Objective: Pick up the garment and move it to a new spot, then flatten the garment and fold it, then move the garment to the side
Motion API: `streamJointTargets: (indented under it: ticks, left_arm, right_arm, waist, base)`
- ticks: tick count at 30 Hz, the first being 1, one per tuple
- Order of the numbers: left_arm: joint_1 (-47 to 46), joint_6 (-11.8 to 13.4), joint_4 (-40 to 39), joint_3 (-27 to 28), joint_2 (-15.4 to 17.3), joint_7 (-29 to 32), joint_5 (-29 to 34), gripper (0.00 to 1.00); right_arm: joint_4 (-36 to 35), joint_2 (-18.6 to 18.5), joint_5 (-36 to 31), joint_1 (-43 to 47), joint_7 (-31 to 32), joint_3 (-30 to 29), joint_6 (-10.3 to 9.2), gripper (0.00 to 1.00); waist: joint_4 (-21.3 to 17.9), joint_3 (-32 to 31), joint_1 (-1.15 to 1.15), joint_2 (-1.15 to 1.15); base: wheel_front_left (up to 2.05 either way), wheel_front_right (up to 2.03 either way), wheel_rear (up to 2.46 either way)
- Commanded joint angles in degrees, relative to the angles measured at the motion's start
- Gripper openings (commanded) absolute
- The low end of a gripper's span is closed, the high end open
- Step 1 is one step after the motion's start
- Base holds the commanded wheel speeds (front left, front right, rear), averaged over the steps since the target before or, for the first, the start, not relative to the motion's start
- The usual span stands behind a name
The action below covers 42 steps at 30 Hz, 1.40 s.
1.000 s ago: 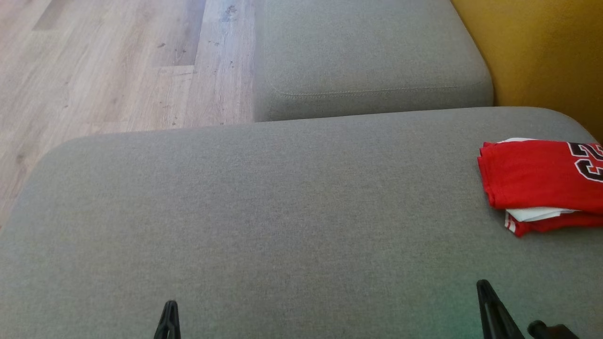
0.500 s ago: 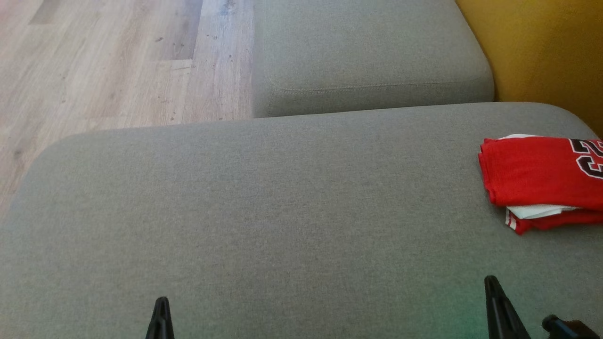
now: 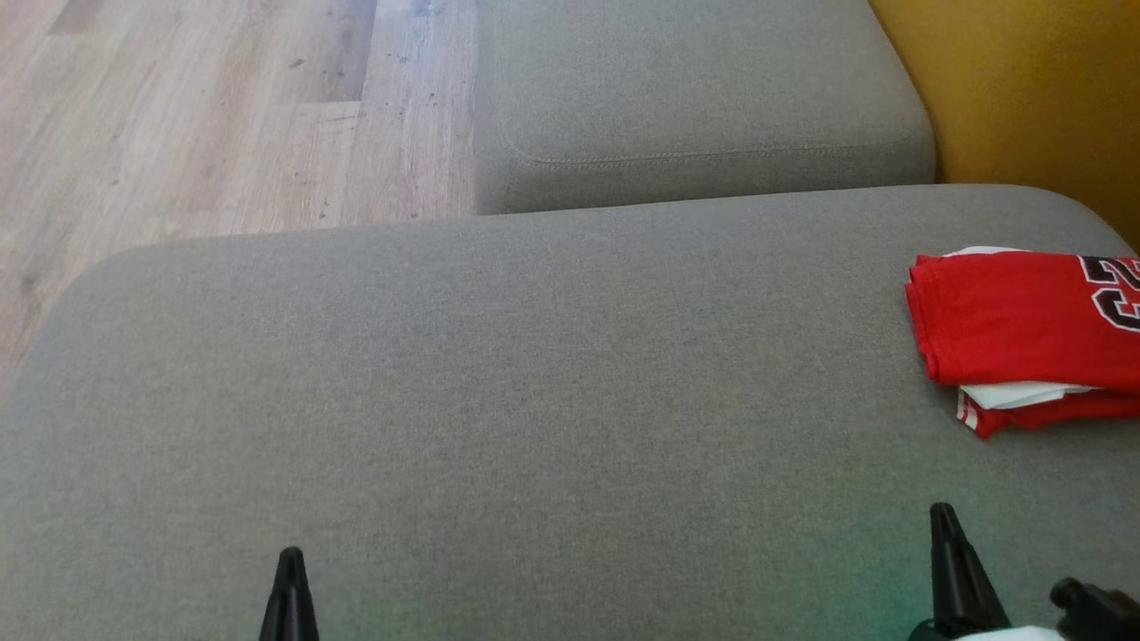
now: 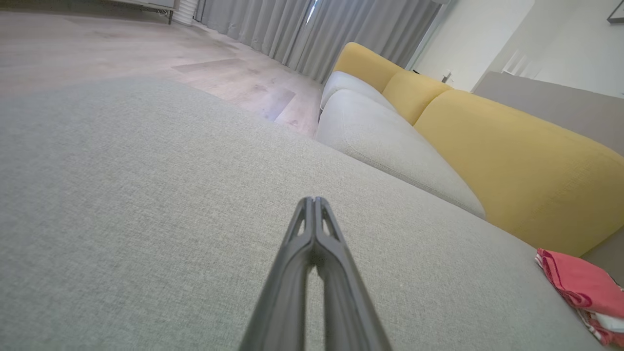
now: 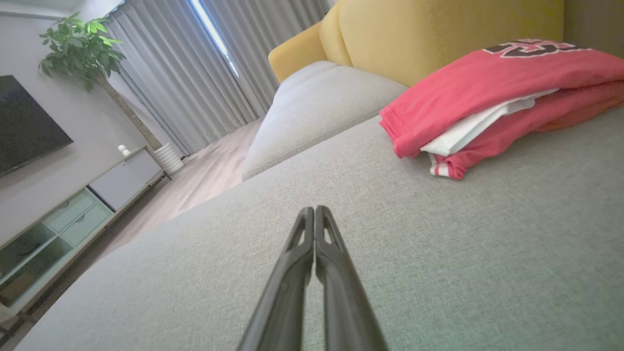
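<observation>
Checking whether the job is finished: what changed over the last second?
The head camera shifted a little, not the things. The left gripper drifted slightly left and the right gripper slightly right in the head view. Nothing was gripped or released. Both stay shut and empty; the folded red garment lies untouched at the right of the grey cushion.

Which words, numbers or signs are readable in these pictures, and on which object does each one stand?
"2": a black digit with a white outline, on the folded red garment.
A second digit beside it: cut by the picture's edge in the head view and too flattened in the right wrist view to read.
There is no other readable text.
</observation>
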Motion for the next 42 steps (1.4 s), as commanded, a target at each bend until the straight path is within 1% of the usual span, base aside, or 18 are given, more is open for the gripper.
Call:
streamJointTargets:
  ticks: [1, 42]
  left_arm:
    - [-3.0, -0.4, -1.4, 1.4, 0.7, 0.2, -2.0, 0.00]
    - [-11.0, -3.3, 2.3, 5.4, 1.1, 6.3, -29.3, 0.00]
  right_arm:
    - [-1.5, -1.1, 2.2, -3.7, 0.6, -0.2, -0.02, 0.00]
    - [0.8, -1.7, 31.0, -11.0, 6.7, -2.0, -0.03, 0.00]
  waist:
    - [0.0, 0.1, 0.00, 0.00]
    - [-0.3, 2.5, 0.00, 0.00]
  base:
    - [0.00, 0.00, 0.00]
    - [0.00, 0.00, 0.00]
